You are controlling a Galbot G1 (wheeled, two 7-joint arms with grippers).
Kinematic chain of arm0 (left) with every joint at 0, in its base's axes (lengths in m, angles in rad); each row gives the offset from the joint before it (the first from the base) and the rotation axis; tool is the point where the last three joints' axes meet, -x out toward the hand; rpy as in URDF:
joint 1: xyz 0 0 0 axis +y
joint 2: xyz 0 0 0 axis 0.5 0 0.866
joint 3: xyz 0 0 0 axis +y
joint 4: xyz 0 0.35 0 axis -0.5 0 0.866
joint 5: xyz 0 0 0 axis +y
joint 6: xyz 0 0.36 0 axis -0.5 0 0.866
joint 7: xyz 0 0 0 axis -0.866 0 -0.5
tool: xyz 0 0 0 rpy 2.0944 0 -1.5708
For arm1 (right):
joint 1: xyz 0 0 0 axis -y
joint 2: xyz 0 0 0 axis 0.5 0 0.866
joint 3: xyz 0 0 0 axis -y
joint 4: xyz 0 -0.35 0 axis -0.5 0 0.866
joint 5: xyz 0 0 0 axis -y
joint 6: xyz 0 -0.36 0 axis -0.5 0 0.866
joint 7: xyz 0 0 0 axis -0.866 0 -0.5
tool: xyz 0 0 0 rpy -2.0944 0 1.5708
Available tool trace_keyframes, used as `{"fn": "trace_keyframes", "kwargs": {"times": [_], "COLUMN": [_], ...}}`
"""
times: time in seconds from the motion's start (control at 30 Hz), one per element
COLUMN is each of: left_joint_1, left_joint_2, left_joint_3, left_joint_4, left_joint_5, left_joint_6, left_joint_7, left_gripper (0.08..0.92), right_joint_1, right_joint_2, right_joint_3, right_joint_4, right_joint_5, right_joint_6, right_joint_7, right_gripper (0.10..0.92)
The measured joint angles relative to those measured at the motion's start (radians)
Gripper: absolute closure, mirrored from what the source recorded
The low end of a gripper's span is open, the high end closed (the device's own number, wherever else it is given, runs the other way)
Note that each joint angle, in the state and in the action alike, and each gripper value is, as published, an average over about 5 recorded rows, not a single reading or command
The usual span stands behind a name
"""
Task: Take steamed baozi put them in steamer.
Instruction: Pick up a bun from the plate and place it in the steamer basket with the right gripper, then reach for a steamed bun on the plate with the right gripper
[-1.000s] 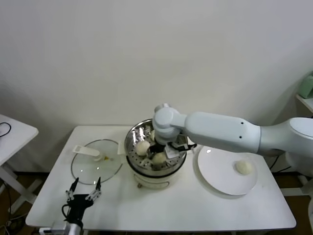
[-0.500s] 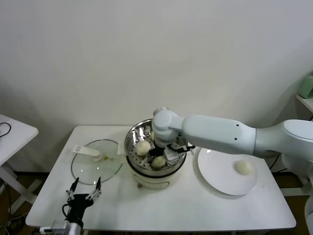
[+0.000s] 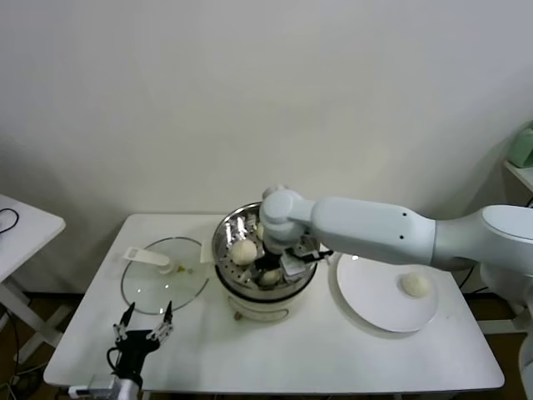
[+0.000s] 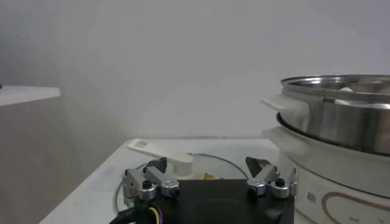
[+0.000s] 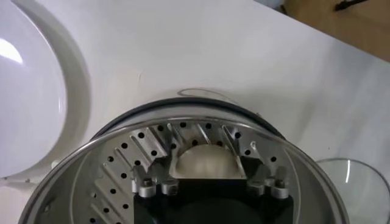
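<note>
Right pincer (image 5: 206, 176) stands spread wide around a baozi (image 5: 204, 162) inside the steamer (image 5: 116, 158).

A round glass lid (image 3: 163, 286) with a white handle (image 3: 146, 257) lies flat on the white table (image 3: 333, 354). A big white plate (image 3: 375, 300) sits on the other side

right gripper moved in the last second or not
Yes. The right gripper has sunk slightly lower into the steamer, judged against its rim, over a baozi.
</note>
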Motion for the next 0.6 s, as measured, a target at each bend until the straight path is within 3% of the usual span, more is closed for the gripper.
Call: {"fn": "trace_keyframes", "kwargs": {"times": [0.6], "left_joint_1": [0.0], "left_joint_2": [0.001], "left_joint_3": [0.002], "left_joint_4": [-0.003], "left_joint_5": [-0.001], "left_joint_6": [0.003], "left_joint_7": [-0.001], "left_gripper": [0.177], "right_joint_1": [0.063], "right_joint_2": [-0.038], "right_joint_3": [0.03], "right_joint_4": [-0.003], "right_joint_5": [0.119], "right_joint_6": [0.004], "right_joint_7": [-0.033], "right_gripper": [0.203]}}
